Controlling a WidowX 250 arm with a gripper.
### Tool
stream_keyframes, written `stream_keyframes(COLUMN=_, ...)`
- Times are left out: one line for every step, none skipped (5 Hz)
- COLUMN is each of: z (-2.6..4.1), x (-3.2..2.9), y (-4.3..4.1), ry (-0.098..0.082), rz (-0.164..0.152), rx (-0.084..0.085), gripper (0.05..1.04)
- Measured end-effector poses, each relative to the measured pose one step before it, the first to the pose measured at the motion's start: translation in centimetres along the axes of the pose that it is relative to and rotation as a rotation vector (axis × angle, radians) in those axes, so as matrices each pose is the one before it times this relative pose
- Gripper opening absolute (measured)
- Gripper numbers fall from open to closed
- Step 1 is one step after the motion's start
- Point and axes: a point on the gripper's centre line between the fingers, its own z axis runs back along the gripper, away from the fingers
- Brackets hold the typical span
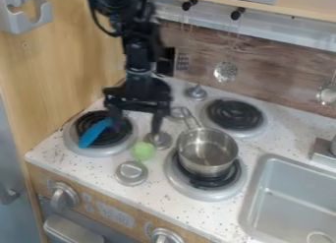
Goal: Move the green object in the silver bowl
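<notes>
The gripper (136, 129) is released, its fingers parted, toward 12 o'clock of the green object (143, 151). That object sits on the counter (160, 183); at its 3 o'clock, the silver pot (207, 152) rests on a burner (177, 180). A blue utensil (95, 134) lies over another burner (108, 151), toward 10 o'clock.

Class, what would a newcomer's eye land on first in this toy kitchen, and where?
The black arm dominates, coming down from the top edge with its open pincer over the stovetop. Then bright colour stands out: a blue object lying on the left burner, and a small green object left of the silver pot.
</notes>
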Motion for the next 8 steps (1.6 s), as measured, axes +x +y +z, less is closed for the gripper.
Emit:
stream_keyframes(z=-1.979, x=-0.013, y=-0.254, ry=0.0322, rz=0.0117, rx=-0.0187, gripper=0.999)
stream_keyframes(z=-1.083, x=0.292, y=-0.27, ry=0.0116, rz=0.0022, rx=-0.0037, gripper=0.999)
stream_keyframes(z=-1.027, x=0.478, y=-0.341, ry=-0.0028, rz=0.01, rx=0.0051, gripper=0.999)
stream_keyframes(z=-1.122, x=0.061, y=-0.254, ry=0.0061, rz=0.0298, rx=-0.0127, gripper=0.999)
stream_keyframes(z=-0.229, x=0.318, y=-0.315, ry=-0.0063, rz=0.0114, rx=-0.0202, gripper=0.936)
stream_keyframes(z=-0.522, x=-0.258, y=-0.003, ry=0.0152, rz=-0.0048, rx=0.0025, gripper=0.695)
stream_keyframes(z=-0.003, x=-0.038, y=-0.148, ry=-0.0001, rz=-0.0042, rx=0.0008, gripper=0.682)
stream_keyframes(z=0.922, x=-1.09, y=0.134, ry=0.0129, rz=-0.016, rx=0.013, gripper=0.681)
